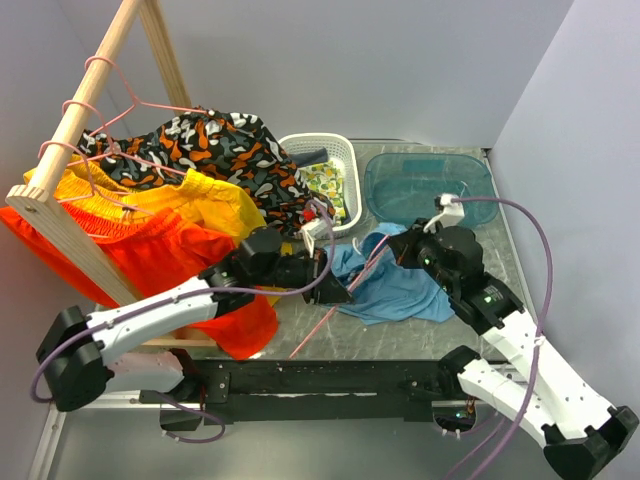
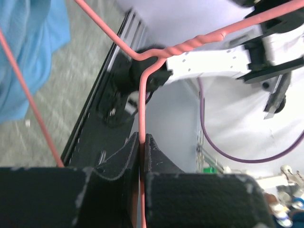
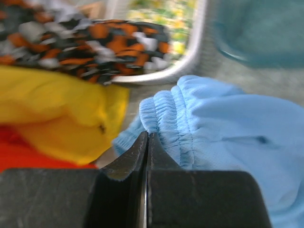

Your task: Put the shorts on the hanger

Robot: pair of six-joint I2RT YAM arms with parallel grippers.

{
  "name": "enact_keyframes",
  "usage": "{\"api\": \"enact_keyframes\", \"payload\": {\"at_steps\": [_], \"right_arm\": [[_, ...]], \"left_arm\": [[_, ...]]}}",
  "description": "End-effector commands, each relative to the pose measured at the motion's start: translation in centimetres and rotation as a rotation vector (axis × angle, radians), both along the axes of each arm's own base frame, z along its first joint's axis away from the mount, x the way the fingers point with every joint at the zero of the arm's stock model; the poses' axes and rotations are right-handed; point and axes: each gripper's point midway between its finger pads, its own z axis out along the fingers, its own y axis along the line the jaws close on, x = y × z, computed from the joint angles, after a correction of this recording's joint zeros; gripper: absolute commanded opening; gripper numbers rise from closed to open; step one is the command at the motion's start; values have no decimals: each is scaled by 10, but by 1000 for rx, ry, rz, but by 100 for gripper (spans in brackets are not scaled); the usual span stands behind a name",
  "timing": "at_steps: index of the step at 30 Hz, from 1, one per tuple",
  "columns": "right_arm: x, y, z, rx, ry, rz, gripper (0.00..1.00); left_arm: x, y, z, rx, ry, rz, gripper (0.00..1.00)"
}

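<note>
The light sky-blue shorts (image 1: 405, 290) hang crumpled from my right gripper over the table. My left gripper (image 1: 340, 290) is shut on the thin pink wire hanger (image 1: 318, 322), which slants toward the table's front edge. In the left wrist view the gripper (image 2: 141, 142) pinches the wire just below the hanger's twisted neck (image 2: 190, 45), and the shorts (image 2: 28, 47) show at the upper left. My right gripper (image 1: 392, 245) is at the shorts' waist end. In the right wrist view the gripper (image 3: 147, 137) is shut on the gathered elastic waistband (image 3: 166, 114).
A wooden rack (image 1: 75, 130) at the left carries more pink hangers, yellow shorts (image 1: 180, 200), an orange garment (image 1: 170, 260) and black, orange and white patterned shorts (image 1: 215, 145). A white basket (image 1: 335, 150) and a teal tray (image 1: 428, 185) stand at the back.
</note>
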Motion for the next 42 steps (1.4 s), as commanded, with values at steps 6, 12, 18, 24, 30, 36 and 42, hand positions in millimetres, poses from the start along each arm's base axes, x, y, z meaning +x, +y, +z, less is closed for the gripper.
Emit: {"api": "enact_keyframes", "payload": {"at_steps": [6, 12, 18, 24, 30, 36, 42], "right_arm": [[-21, 45, 106, -51, -290, 325, 2], [-22, 45, 140, -62, -331, 332, 28], [-29, 31, 156, -5, -335, 263, 66], [-29, 21, 115, 126, -223, 134, 63], [-27, 59, 58, 234, -120, 131, 53], [-13, 75, 14, 231, -45, -8, 56], [-2, 71, -25, 306, 32, -169, 57]], "left_arm": [[14, 18, 110, -360, -291, 220, 1], [22, 24, 149, -506, -354, 309, 1], [30, 29, 170, -582, -377, 377, 1], [31, 28, 184, -621, -403, 392, 1], [33, 25, 192, -643, -408, 403, 1], [33, 22, 198, -661, -408, 407, 1], [31, 20, 204, -684, -405, 411, 1]]}}
